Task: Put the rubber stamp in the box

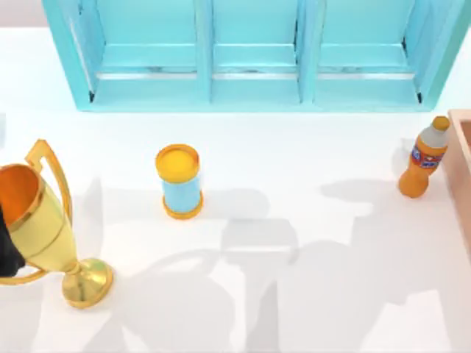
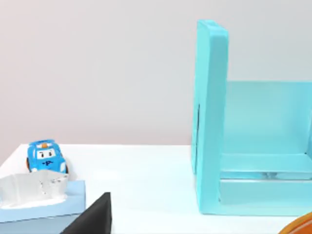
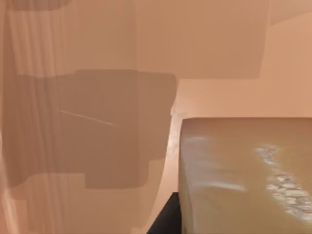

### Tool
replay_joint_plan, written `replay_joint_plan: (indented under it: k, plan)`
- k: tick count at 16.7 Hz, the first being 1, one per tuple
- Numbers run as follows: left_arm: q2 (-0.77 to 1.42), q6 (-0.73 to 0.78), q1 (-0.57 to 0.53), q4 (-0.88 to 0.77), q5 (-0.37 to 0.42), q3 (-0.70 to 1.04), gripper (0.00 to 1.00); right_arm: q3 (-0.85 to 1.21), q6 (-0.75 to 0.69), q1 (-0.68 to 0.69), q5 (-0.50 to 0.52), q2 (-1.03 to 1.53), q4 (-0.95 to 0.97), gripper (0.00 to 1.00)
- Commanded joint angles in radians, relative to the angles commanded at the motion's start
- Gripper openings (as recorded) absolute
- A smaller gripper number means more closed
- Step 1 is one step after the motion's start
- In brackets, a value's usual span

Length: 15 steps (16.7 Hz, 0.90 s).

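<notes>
The turquoise shelf cabinet (image 1: 254,55) spans the table's far edge. The salmon-pink box (image 1: 461,158) sits at the table's right edge, and the right wrist view shows its inner walls (image 3: 97,97) with the tan rubber stamp (image 3: 243,175) close against the camera. Whether either gripper's jaws are clenched or released, I cannot tell. A gold trophy (image 1: 44,228) stands at the left, a blue cylinder (image 1: 179,182) stands mid-table, and an orange bottle (image 1: 424,158) stands beside the box.

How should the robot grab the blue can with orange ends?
Probably best around the blue can's blue middle, coming in level from the top view's right. It stands upright on the table with open space on that side, and its wider orange rims should keep the tool from slipping off.
</notes>
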Motion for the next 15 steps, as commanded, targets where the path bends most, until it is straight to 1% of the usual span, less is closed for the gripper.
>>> replay_joint_plan:
  k: [3, 15]
  plan:
    - [0.0, 0.0, 0.0, 0.0, 0.0, 0.0, 1.0, 0.0, 0.0, 0.0, 0.0, 0.0, 0.0, 0.0]
    - [0.0, 0.0, 0.0, 0.0, 0.0, 0.0, 1.0, 0.0, 0.0, 0.0, 0.0, 0.0, 0.0, 0.9]
